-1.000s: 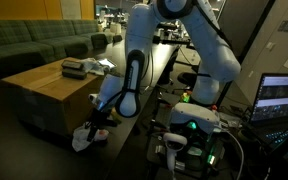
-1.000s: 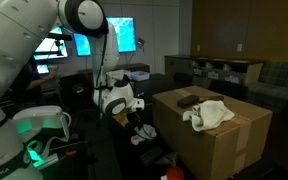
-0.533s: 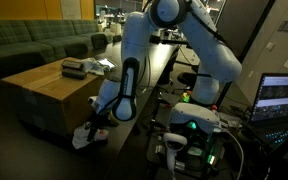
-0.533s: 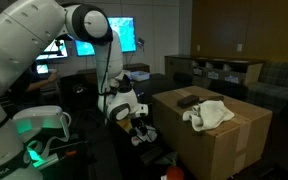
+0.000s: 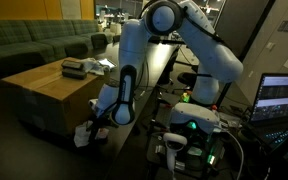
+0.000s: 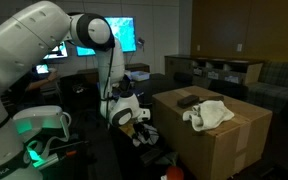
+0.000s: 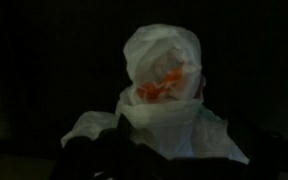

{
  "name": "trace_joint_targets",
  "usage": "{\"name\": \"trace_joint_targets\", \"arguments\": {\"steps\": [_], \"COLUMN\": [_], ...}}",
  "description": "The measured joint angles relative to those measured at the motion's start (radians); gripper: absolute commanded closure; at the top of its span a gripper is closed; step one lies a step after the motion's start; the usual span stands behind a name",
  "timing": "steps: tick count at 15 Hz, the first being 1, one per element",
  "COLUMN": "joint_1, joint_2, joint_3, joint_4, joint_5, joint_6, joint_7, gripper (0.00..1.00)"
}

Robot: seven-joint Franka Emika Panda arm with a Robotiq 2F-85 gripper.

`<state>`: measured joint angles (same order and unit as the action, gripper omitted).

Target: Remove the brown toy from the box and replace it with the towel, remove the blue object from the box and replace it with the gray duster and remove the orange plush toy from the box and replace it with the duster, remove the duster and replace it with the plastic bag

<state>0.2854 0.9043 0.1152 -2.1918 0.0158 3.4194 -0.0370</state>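
Note:
A white plastic bag [image 7: 164, 90] with something orange inside fills the wrist view, and its lower end runs down to where my jaws are. In both exterior views the bag [image 5: 83, 137] [image 6: 145, 135] lies low beside the cardboard box [image 5: 44, 90] [image 6: 219, 140]. My gripper [image 5: 96, 128] [image 6: 136, 124] is right at the bag. The jaws are lost in the dark, so I cannot tell whether they are open or shut. A white towel [image 6: 209, 113] and a dark duster [image 6: 188, 100] lie on top of the box.
Sofas [image 5: 34, 45] stand behind the box. Lit monitors [image 6: 124, 35] and a laptop [image 5: 282, 98] surround the robot base, which glows green [image 5: 189, 125]. The space around the gripper is dark and tight against the box's side.
The arm's upper joints have lowered and leaned toward the box. The gripper stays low at the bag, which has shifted only slightly.

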Motion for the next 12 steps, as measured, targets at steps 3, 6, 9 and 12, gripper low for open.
{"name": "trace_joint_targets", "arguments": {"steps": [3, 6, 9, 12], "joint_1": [0.011, 0.023, 0.022, -0.027], "joint_2": [0.003, 0.003, 0.001, -0.011], "joint_3": [-0.013, -0.025, -0.020, 0.032], "joint_4": [0.007, 0.011, 0.011, 0.004], "joint_5": [0.000, 0.000, -0.001, -0.051], "joint_6": [0.006, 0.015, 0.015, -0.001], "joint_7": [0.000, 0.000, -0.003, -0.003], "gripper": [0.47, 0.72, 0.93, 1.00]}}
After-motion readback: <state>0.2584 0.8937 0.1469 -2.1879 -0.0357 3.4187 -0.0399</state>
